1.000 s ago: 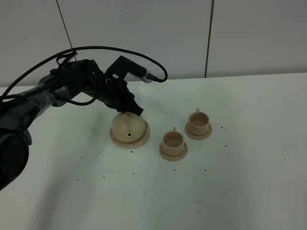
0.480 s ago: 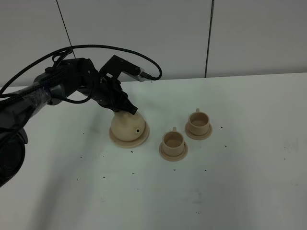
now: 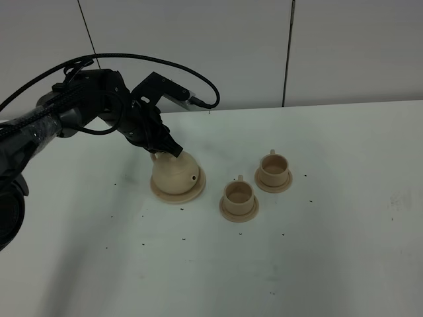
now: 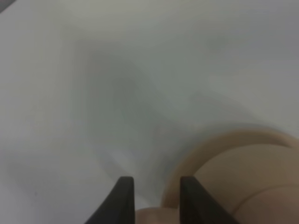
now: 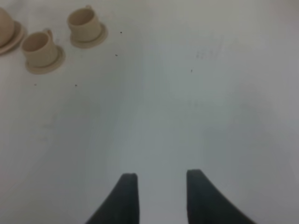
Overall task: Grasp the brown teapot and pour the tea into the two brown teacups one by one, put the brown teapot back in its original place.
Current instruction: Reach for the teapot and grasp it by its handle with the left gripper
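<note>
The brown teapot (image 3: 174, 173) sits on the wide saucer (image 3: 177, 194), its original place, left of centre, with its spout pointing right toward the cups. My left gripper (image 3: 162, 146) reaches down at its back upper side. In the left wrist view the fingers (image 4: 123, 198) flank a beige handle piece (image 4: 154, 217), beside the teapot body (image 4: 247, 186). The two brown teacups (image 3: 238, 193) (image 3: 273, 165) stand upright on their small saucers to the right. The right wrist view shows them (image 5: 39, 46) (image 5: 84, 22) far off, and my right gripper (image 5: 161, 196) stands open over bare table.
The white table (image 3: 330, 251) carries small dark specks. A white wall with dark seams rises behind it. The left arm's black cable (image 3: 132, 63) loops above the back edge. The right arm does not show in the exterior high view.
The left gripper shifted slightly left and back, turning the teapot: its spout swung from facing the front to facing right. The cups and the right gripper stayed put.
</note>
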Controlling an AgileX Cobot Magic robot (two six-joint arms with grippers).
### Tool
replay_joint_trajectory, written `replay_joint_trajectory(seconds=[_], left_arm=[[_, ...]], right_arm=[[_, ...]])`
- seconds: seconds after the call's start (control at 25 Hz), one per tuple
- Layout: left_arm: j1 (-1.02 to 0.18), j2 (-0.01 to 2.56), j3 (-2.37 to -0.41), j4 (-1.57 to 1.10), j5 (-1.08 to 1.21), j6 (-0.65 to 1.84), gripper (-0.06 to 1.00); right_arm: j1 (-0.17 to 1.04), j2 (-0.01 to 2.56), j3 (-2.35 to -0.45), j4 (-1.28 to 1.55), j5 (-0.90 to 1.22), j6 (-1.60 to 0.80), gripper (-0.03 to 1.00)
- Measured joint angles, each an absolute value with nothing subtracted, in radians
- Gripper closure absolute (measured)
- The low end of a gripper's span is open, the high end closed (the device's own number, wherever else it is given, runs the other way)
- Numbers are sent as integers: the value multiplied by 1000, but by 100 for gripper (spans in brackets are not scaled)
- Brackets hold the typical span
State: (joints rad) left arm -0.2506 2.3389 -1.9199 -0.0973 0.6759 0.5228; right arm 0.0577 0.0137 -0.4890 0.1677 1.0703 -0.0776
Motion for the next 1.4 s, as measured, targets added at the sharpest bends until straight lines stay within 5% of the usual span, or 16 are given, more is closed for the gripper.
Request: replay_joint_trajectory(seconds=[1.4], left_arm=[[-249,2298,-1920,-42,769,440,64]], right_arm=[[58,14,-489,171,1070,-78,72]])
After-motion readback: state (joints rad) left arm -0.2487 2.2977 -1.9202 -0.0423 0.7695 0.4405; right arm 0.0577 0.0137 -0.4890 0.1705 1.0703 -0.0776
